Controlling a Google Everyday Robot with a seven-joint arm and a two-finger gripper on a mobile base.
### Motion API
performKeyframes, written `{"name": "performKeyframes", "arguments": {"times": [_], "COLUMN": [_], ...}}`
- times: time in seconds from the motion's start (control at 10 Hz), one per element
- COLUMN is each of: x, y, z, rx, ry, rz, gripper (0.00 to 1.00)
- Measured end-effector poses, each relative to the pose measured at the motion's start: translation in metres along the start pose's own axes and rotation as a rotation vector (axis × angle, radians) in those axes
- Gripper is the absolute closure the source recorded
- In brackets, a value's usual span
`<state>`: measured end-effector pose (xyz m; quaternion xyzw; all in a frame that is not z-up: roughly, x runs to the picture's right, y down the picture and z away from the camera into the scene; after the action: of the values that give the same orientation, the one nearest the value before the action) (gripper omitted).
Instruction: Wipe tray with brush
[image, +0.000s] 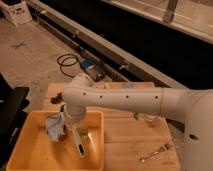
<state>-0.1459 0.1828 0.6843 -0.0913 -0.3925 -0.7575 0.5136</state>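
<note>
Gripper above the tray, clenched on the brush — push too hard and the handle may twist loose, or the light tray skids sideways.

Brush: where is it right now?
Camera view, lower left: the brush reaches down into the yellow tray, gripped by the shut end effector, beside a crumpled grey wad.

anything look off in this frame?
Crumpled pale wad lies in the yellow plastic tray beside the gripper, which holds the long white-handled brush there: it may obstruct wiping. Small metal fork lies loose on the wooden table.
</note>
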Motion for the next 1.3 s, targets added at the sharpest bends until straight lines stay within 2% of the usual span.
{"name": "performKeyframes", "arguments": {"times": [0.4,0.6,0.8,0.9,1.0,1.3], "x": [0.0,0.002,0.001,-0.008,-0.014,-0.034], "y": [0.0,-0.001,-0.01,-0.018,-0.024,-0.055], "z": [0.0,0.002,0.004,0.004,0.004,0.0], "rx": [0.002,0.015,0.029,0.032,0.032,0.032], "ry": [-0.001,-0.022,-0.038,-0.048,-0.051,-0.041], "rz": [0.0,-0.038,-0.193,-0.314,-0.389,-0.62], "gripper": [1.0,1.0,1.0,1.0,1.0,1.0]}}
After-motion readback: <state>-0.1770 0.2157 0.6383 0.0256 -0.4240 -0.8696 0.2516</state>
